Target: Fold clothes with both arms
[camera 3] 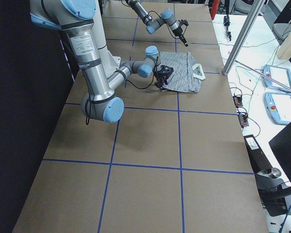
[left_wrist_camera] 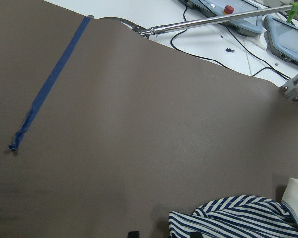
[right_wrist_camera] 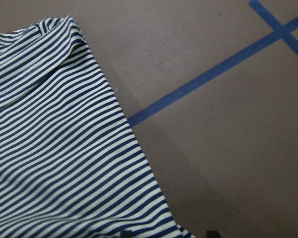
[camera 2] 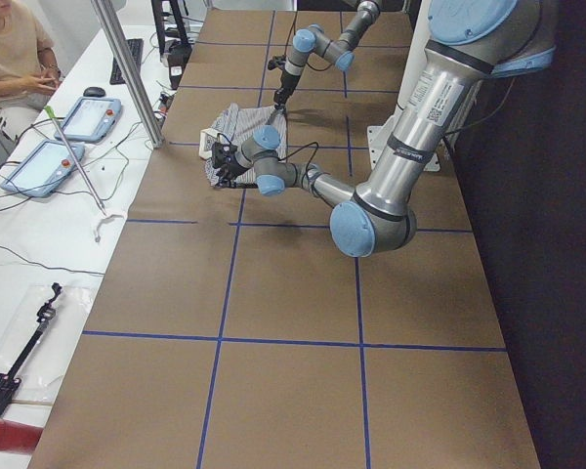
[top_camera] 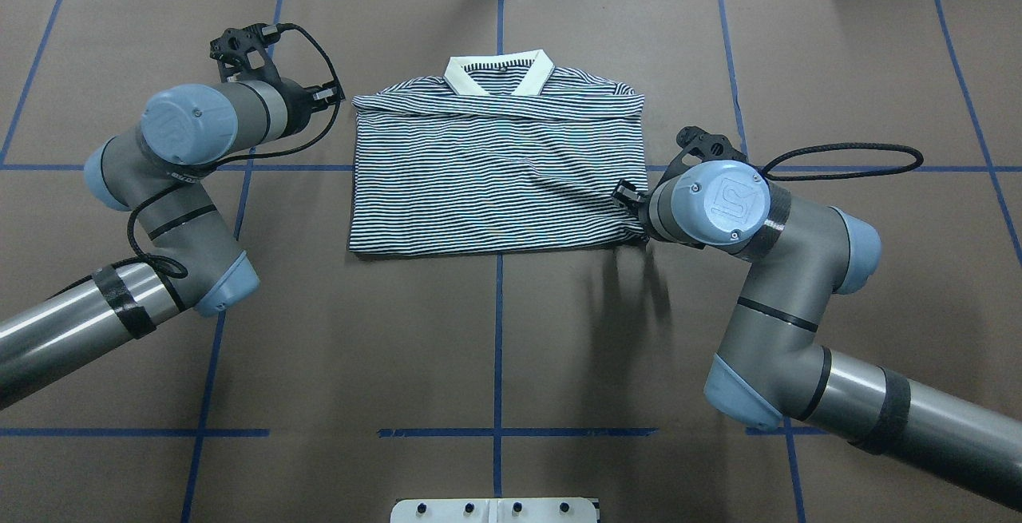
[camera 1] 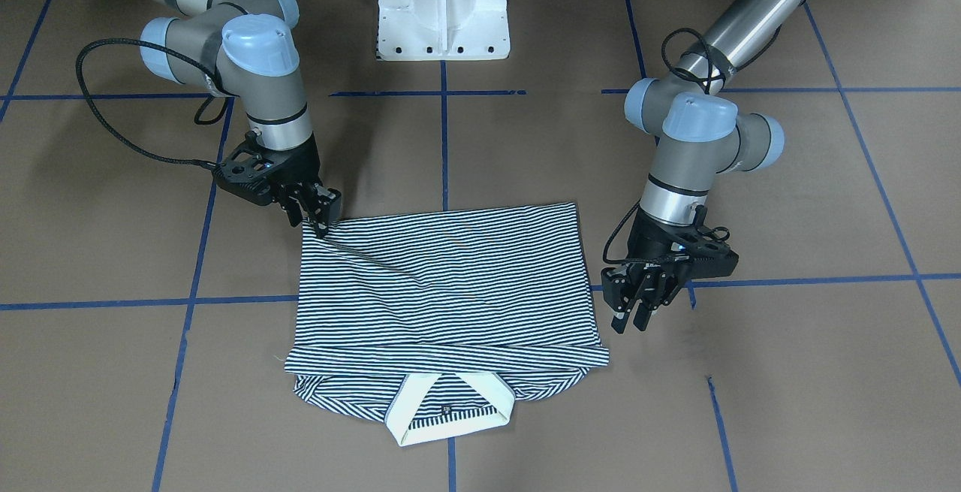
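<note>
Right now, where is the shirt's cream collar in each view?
Front-facing: collar bottom centre.
Overhead: collar top centre.
Exterior left: collar, shirt's left edge.
Exterior right: collar, shirt's right edge.
Left wrist: collar bottom right corner.
Right wrist: not in it.
Landmark: white pedestal base, across the shirt.

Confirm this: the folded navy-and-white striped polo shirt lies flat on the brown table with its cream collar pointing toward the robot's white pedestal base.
Not quite. The navy-and-white striped polo shirt does lie folded flat on the brown table, but its cream collar points away from the white pedestal base, toward the table's far edge. The overhead exterior view shows this.
</note>
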Robot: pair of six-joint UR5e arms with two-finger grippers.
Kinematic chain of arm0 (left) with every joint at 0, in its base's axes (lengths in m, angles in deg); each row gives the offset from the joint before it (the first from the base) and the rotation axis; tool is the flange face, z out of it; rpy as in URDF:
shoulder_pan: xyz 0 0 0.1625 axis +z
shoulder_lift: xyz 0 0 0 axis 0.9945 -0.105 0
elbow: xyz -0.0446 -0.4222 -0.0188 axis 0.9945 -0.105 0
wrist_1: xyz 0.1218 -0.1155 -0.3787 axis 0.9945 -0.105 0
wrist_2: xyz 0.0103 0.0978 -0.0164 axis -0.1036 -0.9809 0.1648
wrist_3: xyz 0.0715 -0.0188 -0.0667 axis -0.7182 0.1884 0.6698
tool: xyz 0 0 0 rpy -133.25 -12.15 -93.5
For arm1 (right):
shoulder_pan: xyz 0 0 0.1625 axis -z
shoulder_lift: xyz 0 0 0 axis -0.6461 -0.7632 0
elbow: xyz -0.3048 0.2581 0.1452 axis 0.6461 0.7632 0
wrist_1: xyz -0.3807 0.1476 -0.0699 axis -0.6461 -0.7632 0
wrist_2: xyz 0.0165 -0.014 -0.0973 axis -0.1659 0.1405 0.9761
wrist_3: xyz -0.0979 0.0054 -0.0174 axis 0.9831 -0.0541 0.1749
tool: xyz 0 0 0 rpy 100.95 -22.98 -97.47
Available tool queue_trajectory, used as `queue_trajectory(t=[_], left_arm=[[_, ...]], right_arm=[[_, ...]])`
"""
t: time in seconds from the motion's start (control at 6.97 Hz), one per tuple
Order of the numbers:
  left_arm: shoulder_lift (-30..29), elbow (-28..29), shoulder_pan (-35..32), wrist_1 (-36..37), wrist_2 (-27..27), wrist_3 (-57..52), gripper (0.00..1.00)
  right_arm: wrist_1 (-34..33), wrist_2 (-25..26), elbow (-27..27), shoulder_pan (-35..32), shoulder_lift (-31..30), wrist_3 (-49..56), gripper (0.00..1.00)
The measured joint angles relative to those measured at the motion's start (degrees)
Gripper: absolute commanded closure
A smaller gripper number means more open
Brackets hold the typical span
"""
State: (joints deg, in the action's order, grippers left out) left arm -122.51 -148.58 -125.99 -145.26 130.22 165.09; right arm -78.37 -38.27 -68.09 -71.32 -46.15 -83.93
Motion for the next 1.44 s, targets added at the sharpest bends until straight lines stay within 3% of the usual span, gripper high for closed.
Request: queue_trajectory(t=[0.57,0.86,1.29,1.44], left_arm=[[-0.07,0.0,0.0,0.0,0.0,-0.07,0.55],[-0.11,-0.11,0.0,0.0,0.0,-0.01,0.55],[-0.56,-0.5,0.05,-0.06,0.24,0.04,0.55],[-0.75,-1.49,0.07,-0.06,0.45,0.29,0.55]], right_arm=[[0.28,0.04,-1.28,0.58,-1.11,-0.03,1.0],[0.12,-0.36,-12.2,4.39,-9.43,-0.26,1.0],[-0.48,-0.53,-29.39,19.59,-20.49,-7.02,1.0],[-0.53,-0.54,-33.88,25.68,-22.84,-10.94,0.01]])
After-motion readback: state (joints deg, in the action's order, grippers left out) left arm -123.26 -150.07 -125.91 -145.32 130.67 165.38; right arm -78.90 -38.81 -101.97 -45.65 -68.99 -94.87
